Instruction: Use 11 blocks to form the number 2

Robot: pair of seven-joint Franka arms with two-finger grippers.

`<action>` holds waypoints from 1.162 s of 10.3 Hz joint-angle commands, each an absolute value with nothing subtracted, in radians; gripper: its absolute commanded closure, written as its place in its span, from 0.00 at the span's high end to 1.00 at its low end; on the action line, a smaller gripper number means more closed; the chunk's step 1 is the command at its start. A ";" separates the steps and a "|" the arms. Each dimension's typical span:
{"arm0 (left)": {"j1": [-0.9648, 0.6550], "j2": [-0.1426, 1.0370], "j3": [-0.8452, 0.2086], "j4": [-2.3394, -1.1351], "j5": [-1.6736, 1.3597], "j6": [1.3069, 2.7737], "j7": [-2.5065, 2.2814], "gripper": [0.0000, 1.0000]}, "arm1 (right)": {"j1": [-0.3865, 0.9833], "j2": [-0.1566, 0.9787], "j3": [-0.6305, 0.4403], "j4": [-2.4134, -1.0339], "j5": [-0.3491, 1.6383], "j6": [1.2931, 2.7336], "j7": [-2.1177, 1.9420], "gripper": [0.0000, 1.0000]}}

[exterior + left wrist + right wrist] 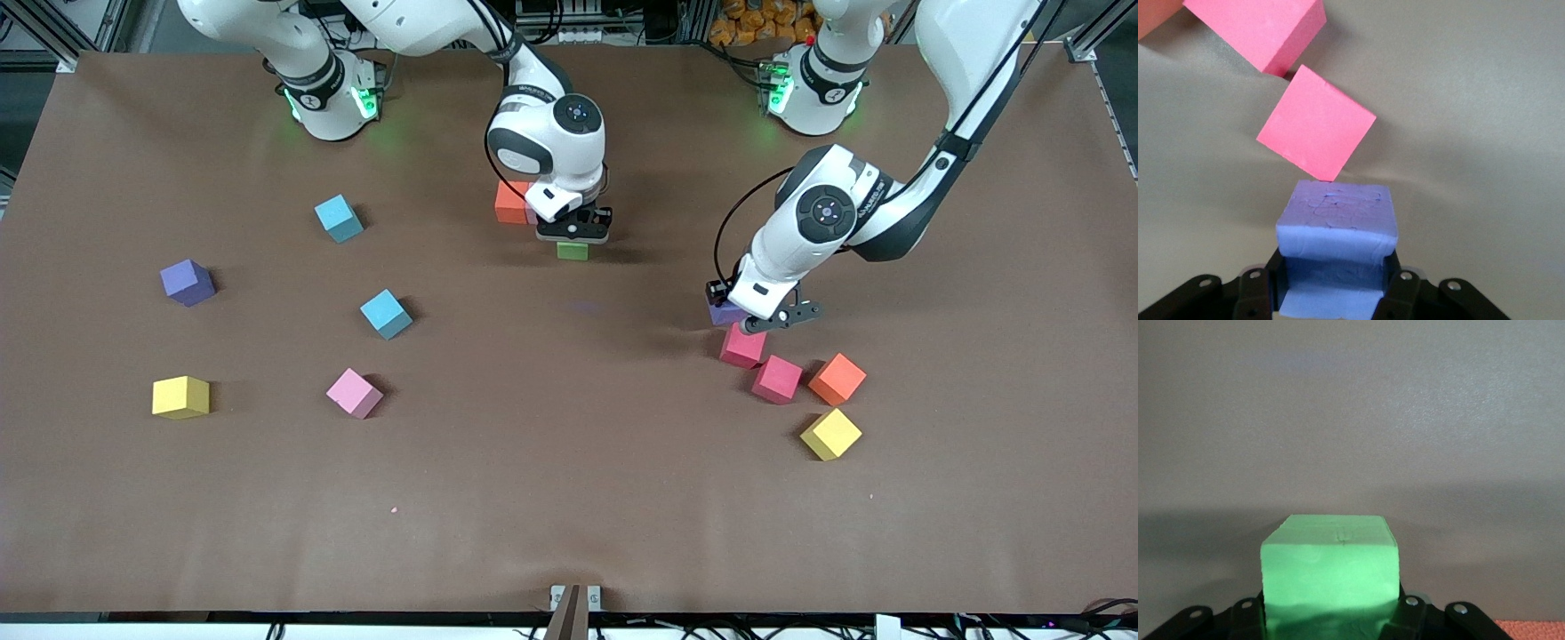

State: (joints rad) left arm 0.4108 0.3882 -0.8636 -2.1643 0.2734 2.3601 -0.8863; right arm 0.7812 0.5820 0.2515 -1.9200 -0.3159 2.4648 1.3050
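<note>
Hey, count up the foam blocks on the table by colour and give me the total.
Cyan: 2
Purple: 2
Yellow: 2
Light pink: 2
Crimson: 2
Orange: 2
Green: 1
Total: 13 blocks visible

A robotics lab: two arms bolted to a brown-covered table (569, 498), aluminium framing (1089, 36) and cables along its edges.

Big brown table (569, 498), flat and plain. Metal frame bars (53, 31) at its corners. Dark cables (1022, 622) along the near edge.
</note>
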 commanded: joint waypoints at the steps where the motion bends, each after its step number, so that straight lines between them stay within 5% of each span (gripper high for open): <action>1: 0.405 0.397 -0.867 -2.132 0.262 2.342 -0.903 0.17 | 0.778 0.597 0.261 -1.910 -0.301 2.468 1.313 0.50; 5: 0.394 0.413 -0.867 -2.105 0.262 2.342 -0.928 0.17 | 0.778 0.597 0.261 -1.910 -0.301 2.470 1.304 1.00; 12: 0.293 0.534 -0.853 -1.932 0.271 2.269 -1.008 0.17 | 0.759 0.572 0.258 -1.901 -0.301 2.456 1.250 1.00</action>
